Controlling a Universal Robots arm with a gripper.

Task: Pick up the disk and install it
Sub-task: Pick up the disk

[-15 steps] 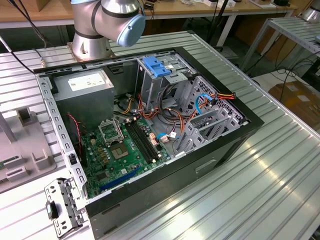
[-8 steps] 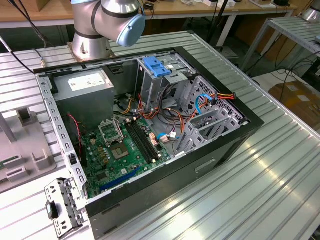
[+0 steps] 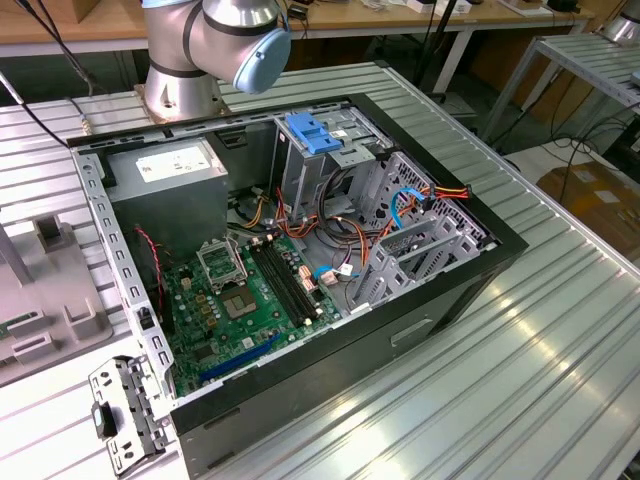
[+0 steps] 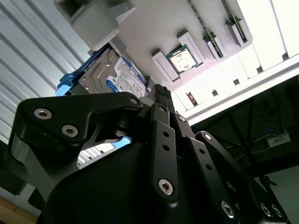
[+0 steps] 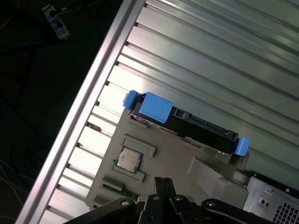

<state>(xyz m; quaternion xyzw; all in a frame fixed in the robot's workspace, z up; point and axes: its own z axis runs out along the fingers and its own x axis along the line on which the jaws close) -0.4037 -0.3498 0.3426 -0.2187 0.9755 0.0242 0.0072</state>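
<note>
Now, gripper [image 5: 162, 183]: fingertips drawn together with nothing between them, hanging over the grey fixture [image 5: 187, 163], not touching the disk [image 5: 196, 123].
disk: set in a slot at the fixture's edge, blue rails [image 5: 154, 108] at its ends; its label [image 4: 122, 77] faces the second wrist view.
processor chip [image 5: 128, 159]: in a recess of the same fixture, near the disk.
computer case [image 3: 400, 335]: open on the slatted bench [image 3: 540, 330].
</note>
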